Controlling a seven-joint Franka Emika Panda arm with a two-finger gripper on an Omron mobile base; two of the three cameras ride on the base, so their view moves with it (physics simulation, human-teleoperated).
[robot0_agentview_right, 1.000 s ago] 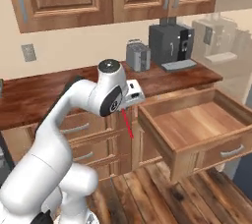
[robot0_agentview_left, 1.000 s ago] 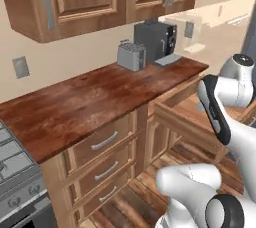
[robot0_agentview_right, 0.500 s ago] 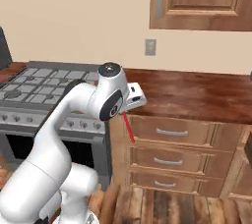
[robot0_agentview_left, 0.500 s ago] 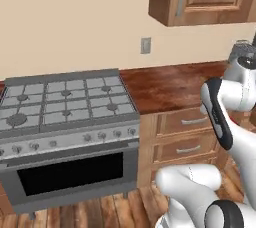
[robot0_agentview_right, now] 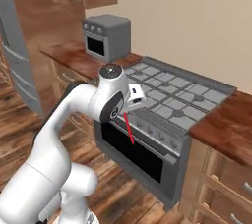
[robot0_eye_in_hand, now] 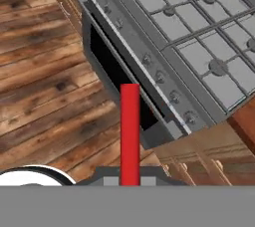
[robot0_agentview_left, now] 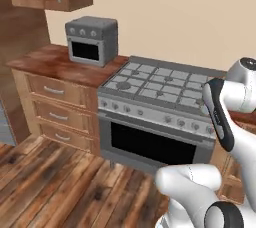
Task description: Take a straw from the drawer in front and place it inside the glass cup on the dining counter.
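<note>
The gripper (robot0_agentview_right: 129, 115) pinches the red straw (robot0_agentview_right: 129, 128), which hangs down before the gas stove's (robot0_agentview_right: 178, 101) front edge; carrying it to the dining counter well likely means a firm pinch and a steady, upright straw.

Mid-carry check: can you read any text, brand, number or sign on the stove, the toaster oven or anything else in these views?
None readable.
Stove: the front knobs carry no markings that can be made out.
Toaster oven: knobs along the top of its face, no label or brand to be seen.
Straw: plain red, no print.
Cabinets and wall: plain, no signs.
</note>
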